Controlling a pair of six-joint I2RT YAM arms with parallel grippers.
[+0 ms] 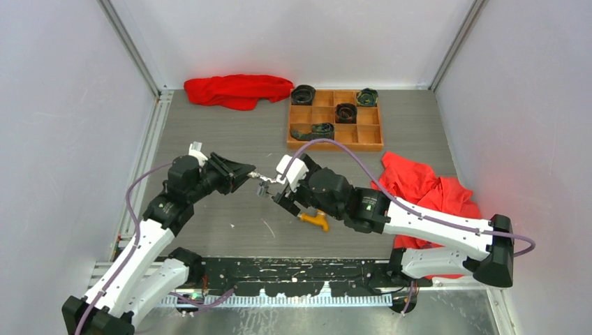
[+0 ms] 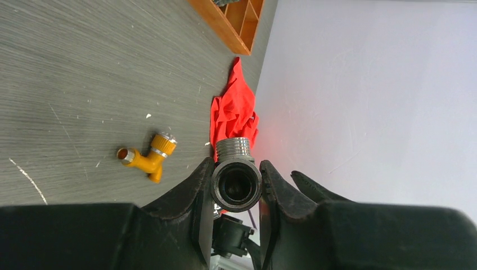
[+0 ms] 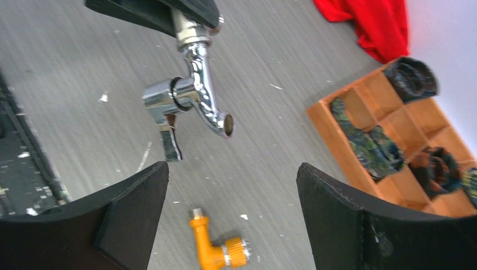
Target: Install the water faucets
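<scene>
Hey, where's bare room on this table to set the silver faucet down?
Free: the table between the back red cloth and the left arm, and the near strip before the black rail. Crowded: the middle, where the orange faucet lies by the right arm, and the right, by the wooden tray and right red cloth.

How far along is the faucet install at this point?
Done: nothing looks installed. In hand: the left end effector grips the silver faucet by one end; the right end effector is open, facing it. Left: the orange faucet lies loose on the table, and both need fitting.
</scene>
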